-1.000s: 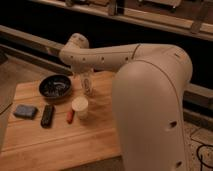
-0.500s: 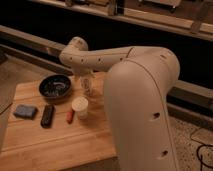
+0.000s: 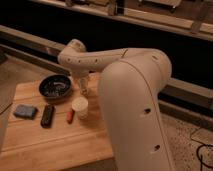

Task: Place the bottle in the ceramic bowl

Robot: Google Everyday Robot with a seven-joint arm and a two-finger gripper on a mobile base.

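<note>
The ceramic bowl [image 3: 55,88] is black and glossy and sits at the back left of the wooden table [image 3: 55,145]. The slim pale bottle [image 3: 86,86] stands upright just right of the bowl, behind the white cup [image 3: 80,107]. My gripper [image 3: 82,83] hangs down from the white arm right at the bottle, and its wrist covers the bottle's top. I cannot tell whether the bottle rests on the table or is lifted.
A small red item [image 3: 70,116] lies left of the white cup. A black remote [image 3: 47,115] and a blue pad [image 3: 25,111] lie further left. My large white arm housing [image 3: 135,110] covers the table's right side. A dark wall runs behind.
The big arm housing has swung further left and nearer. The gripper and the bottle stay at about the same spot beside the bowl.
</note>
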